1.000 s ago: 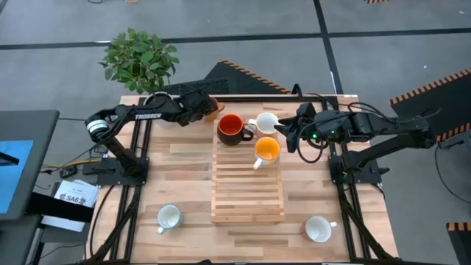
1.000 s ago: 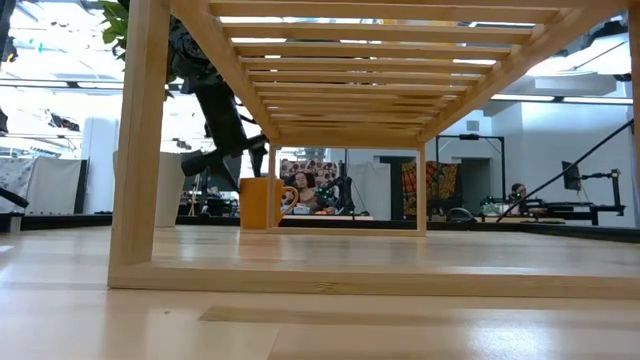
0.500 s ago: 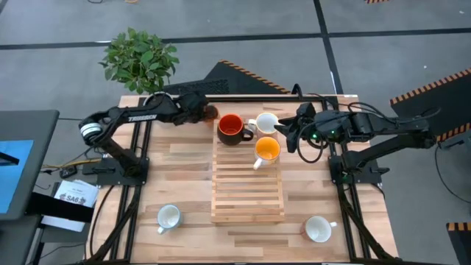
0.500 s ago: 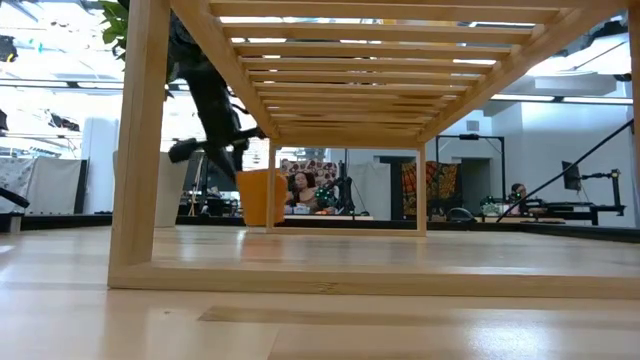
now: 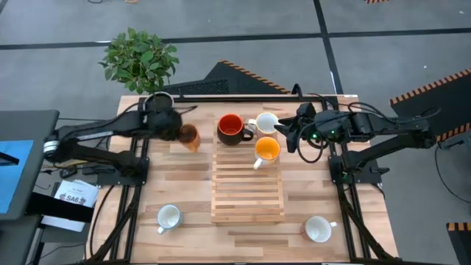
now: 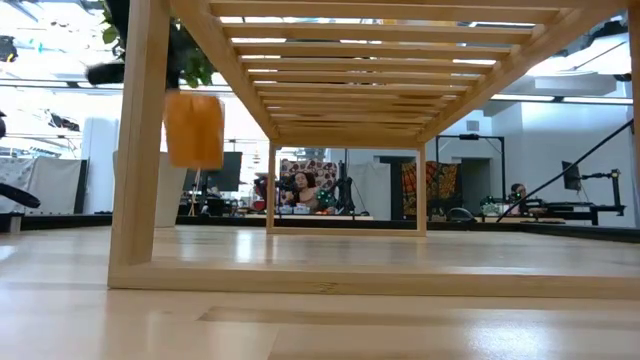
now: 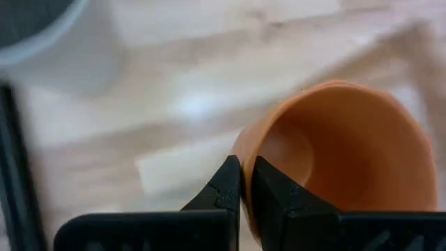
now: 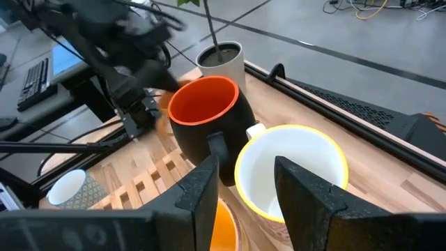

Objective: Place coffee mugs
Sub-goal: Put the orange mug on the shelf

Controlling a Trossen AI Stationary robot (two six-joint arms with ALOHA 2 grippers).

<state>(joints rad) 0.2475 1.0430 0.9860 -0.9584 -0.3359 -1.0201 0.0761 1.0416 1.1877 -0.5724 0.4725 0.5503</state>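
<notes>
Orange mug (image 5: 189, 137) in left pincer (image 7: 245, 183), airborne.

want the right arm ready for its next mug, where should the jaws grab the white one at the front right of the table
Judging by its pose, the white mug stands upright and alone, mouth open to the top. Come straight down and pinch the rim wall on the side away from its handle, which points right. The right gripper is open.

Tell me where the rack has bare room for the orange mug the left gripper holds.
The rack's near slats, below the orange mug on it, are bare. Its far end is crowded by the red mug and white mug.
</notes>
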